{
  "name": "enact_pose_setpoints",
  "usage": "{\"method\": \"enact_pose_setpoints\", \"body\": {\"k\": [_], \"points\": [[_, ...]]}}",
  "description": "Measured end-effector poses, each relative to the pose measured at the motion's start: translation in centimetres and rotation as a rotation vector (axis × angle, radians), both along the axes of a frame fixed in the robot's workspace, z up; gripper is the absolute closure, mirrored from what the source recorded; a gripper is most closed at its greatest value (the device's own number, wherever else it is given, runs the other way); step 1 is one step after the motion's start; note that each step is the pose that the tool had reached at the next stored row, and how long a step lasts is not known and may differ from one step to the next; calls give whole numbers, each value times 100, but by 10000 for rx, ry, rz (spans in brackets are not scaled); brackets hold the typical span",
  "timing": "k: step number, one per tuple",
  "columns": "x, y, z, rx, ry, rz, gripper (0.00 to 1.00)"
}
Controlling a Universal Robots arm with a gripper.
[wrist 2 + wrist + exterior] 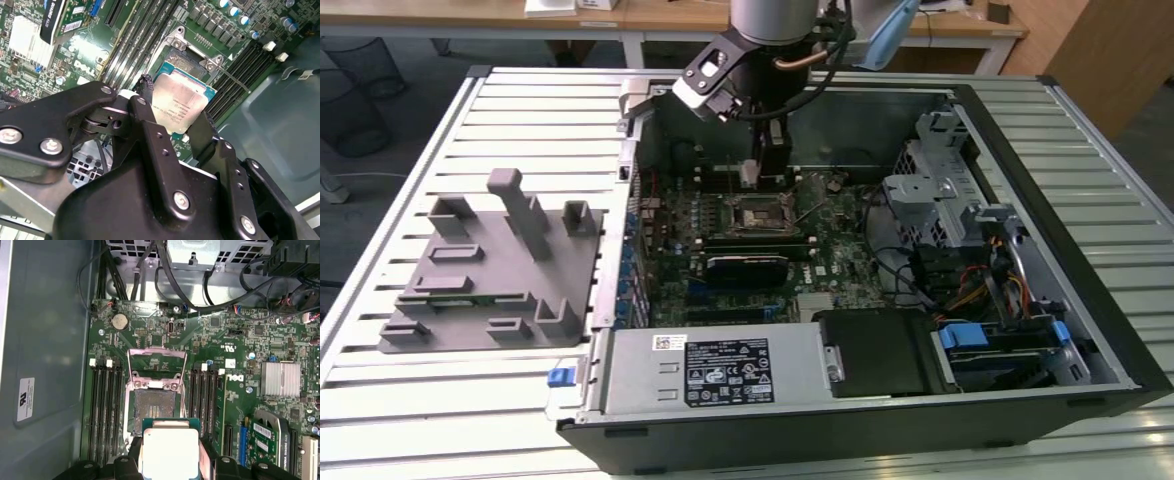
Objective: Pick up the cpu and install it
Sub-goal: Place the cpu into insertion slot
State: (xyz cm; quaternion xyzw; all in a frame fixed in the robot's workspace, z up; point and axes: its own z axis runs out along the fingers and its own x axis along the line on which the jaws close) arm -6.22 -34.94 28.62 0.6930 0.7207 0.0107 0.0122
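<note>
My gripper (175,116) is shut on the cpu (181,102), a flat square chip with a silvery top and a green rim, held by two opposite edges between the black fingers (146,116). In the first wrist view the cpu (170,451) hangs just short of the open socket (154,410), whose metal load plate (157,356) is flipped up. In the exterior view the gripper (765,172) reaches down into the open computer case with the cpu (750,173) above and slightly behind the socket (761,213) on the motherboard.
Memory slots (104,410) flank the socket on both sides. A drive cage (934,190) and cables stand at the exterior view's right, and a power supply (707,370) sits at the front. A grey fixture tray (480,270) lies on the slatted table beside the case.
</note>
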Motion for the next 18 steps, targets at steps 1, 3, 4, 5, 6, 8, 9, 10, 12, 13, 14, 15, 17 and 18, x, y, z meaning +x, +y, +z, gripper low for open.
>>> {"method": "enact_pose_setpoints", "body": {"k": [1, 3, 4, 5, 6, 8, 9, 10, 12, 13, 14, 15, 17, 18], "points": [[5, 0, -1, -1, 1, 1, 47], [5, 0, -6, -2, 1, 0, 47], [5, 0, -10, -2, 1, 0, 47], [6, 0, -11, -1, 1, 0, 47], [5, 0, -13, -2, 1, 0, 47], [5, 0, -18, -1, 1, 0, 47], [5, 0, -21, -1, 1, 0, 47], [5, 0, -24, -2, 1, 0, 47], [6, 0, -31, -1, 1, 1, 47], [5, 0, -35, -1, 1, 0, 47], [5, 0, -38, -2, 1, 0, 47], [5, 0, -42, -1, 1, 0, 47], [6, 0, -49, -1, 1, 1, 47], [5, 0, -53, -1, 1, 0, 47]]}}
